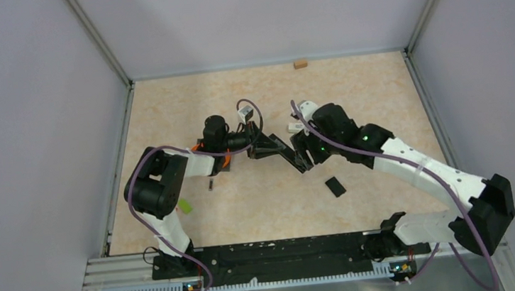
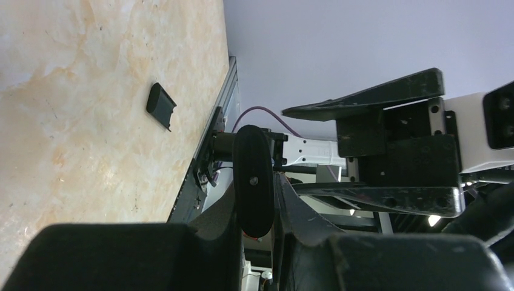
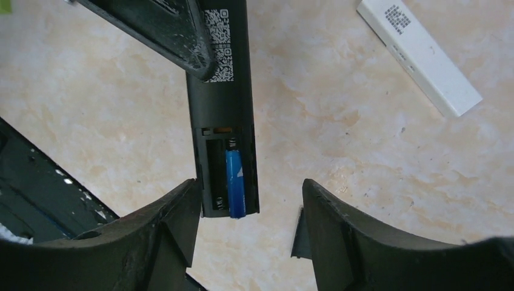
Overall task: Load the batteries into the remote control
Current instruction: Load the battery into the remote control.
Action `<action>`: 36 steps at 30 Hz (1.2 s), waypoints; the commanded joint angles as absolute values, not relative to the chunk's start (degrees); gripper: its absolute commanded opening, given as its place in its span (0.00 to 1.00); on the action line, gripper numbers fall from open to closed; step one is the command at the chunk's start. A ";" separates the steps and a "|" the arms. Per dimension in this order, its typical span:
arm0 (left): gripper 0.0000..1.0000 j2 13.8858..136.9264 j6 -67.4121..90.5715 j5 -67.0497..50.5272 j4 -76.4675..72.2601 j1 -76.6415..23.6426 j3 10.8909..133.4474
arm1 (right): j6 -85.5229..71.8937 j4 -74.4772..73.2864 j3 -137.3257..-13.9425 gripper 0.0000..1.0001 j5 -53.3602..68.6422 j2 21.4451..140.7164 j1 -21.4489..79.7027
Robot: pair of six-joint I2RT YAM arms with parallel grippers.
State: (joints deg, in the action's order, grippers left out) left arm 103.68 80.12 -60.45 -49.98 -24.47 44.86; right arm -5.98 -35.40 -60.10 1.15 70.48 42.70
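My left gripper [image 1: 267, 144] is shut on the black remote [image 1: 285, 154] and holds it above the table. In the left wrist view the remote [image 2: 253, 176] shows end-on, clamped between the fingers of the gripper [image 2: 257, 221]. In the right wrist view the remote [image 3: 221, 103] has its battery bay open. A blue battery [image 3: 235, 182] lies in the right slot, its near end slightly past the bay's edge. The left slot is empty, with only its spring showing. My right gripper [image 3: 248, 224] is open and empty, its fingers either side of the remote's end. One dark battery [image 1: 210, 186] lies on the table by the left arm.
The black battery cover [image 1: 335, 186] lies on the table near the right arm and also shows in the left wrist view [image 2: 160, 105]. A white remote [image 3: 418, 54] lies behind the right gripper. There is a green block [image 1: 185, 205] by the left arm and a wooden block [image 1: 299, 64] at the back wall.
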 commanded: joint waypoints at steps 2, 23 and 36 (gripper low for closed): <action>0.00 103.62 80.95 -60.24 -54.41 -24.70 45.28 | -12.89 -31.18 -61.54 0.65 0.28 63.69 41.92; 0.00 103.83 100.42 -52.40 -71.49 -24.61 39.93 | -55.77 -13.63 -37.88 0.78 -9.24 45.24 40.43; 0.00 102.90 97.80 -51.20 -68.84 -24.59 39.19 | -55.52 -12.30 -39.17 0.65 -8.32 52.83 40.45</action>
State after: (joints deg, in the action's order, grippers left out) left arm 103.68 99.37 -51.72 -66.83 -24.47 39.62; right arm -55.31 -14.41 -37.47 -8.38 50.85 40.71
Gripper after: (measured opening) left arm 0.204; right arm 0.673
